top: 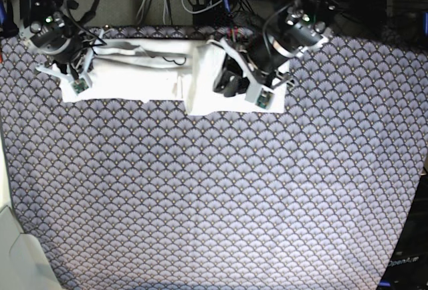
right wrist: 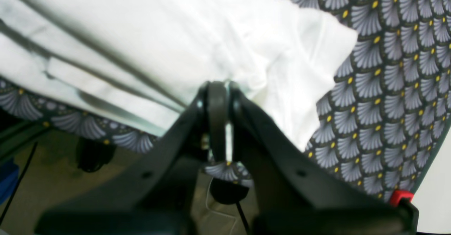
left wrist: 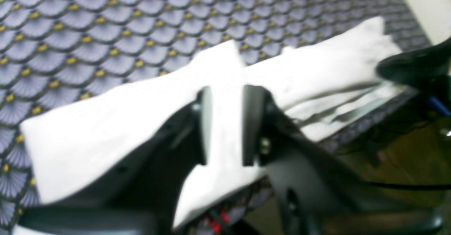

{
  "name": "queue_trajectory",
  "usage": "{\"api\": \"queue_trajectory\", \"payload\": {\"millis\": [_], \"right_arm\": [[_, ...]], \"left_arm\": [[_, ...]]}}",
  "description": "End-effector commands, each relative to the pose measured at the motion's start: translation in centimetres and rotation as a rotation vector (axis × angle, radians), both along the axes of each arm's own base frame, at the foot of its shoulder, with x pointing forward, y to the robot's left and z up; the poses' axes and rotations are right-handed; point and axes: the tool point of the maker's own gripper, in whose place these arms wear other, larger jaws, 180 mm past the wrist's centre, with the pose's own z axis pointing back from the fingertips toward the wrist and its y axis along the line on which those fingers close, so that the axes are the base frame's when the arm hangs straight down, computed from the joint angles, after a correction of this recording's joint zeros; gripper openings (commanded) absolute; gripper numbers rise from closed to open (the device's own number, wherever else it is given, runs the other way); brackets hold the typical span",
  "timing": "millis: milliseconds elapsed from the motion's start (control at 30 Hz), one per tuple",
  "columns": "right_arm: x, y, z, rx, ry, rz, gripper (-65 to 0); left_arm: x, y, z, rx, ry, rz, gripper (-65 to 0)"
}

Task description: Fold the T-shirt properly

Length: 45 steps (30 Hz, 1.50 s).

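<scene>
Black jaws of my left gripper (left wrist: 224, 125) fill the foreground of the left wrist view, standing narrowly apart with a strip of the T-shirt (left wrist: 116, 122) showing between them; whether they pinch the cloth I cannot tell. White fabric runs from eight o'clock to two o'clock across the scale-patterned tablecloth (left wrist: 88, 27).

Right wrist view: my right gripper (right wrist: 218, 120) is closed, jaws pressed together at the edge of the T-shirt (right wrist: 197, 34), which spreads from nine to two o'clock. Whether cloth is caught between them I cannot tell.

Base view: the T-shirt (top: 150, 79) lies as a long white band at twelve o'clock on the tablecloth (top: 214, 196), my right gripper (top: 75, 75) at its ten o'clock end, my left gripper (top: 231, 83) over the other end.
</scene>
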Motion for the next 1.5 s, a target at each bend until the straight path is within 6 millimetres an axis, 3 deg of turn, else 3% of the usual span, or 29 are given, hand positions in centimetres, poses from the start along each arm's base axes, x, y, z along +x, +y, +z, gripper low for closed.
{"api": "queue_trajectory", "payload": {"millis": [0, 100, 167, 300, 400, 567, 833, 1067, 1267, 1467], "right_arm": [[0.5, -0.4, 0.8, -0.013, -0.029, 0.002, -65.0], [0.5, -0.5, 0.8, -0.016, -0.027, 0.003, -64.5], [0.5, -0.5, 0.8, -0.017, -0.029, 0.004, -59.4], [0.3, -0.4, 0.7, -0.017, -0.023, 0.009, -45.2], [0.4, -0.6, 0.9, -0.026, -0.027, 0.014, -37.9], [0.6, -1.0, 1.2, -0.033, -0.036, 0.007, -36.5], [0.8, -4.6, 2.3, -0.074, -0.066, -0.102, -36.5], [1.4, -4.7, 2.6, -0.069, -0.083, -0.109, -36.1], [1.3, -4.6, 2.5, -0.042, -0.096, -0.152, -28.5], [1.9, -5.1, 2.1, -0.023, -0.100, -0.192, -27.8]], "left_arm": [[0.1, 0.8, 0.5, -0.002, -0.017, 0.016, -55.7], [0.5, 4.4, -0.4, 0.048, -0.003, 0.099, -55.3], [0.8, 7.4, -0.7, 0.083, 0.000, 0.171, -51.9], [1.0, 12.2, -0.8, 0.142, 0.001, 0.286, -39.0], [1.0, 13.8, -0.7, 0.168, -0.010, 0.300, -30.2], [1.1, 14.3, -0.3, 0.178, -0.031, 0.277, -26.4], [1.2, 14.4, -0.6, 0.179, -0.026, 0.279, -26.4], [1.3, 14.5, -0.5, 0.179, -0.029, 0.283, -26.5], [1.4, 14.5, -0.5, 0.181, -0.031, 0.283, -26.5], [1.1, 14.6, -0.6, 0.186, -0.024, 0.280, -26.5]]}}
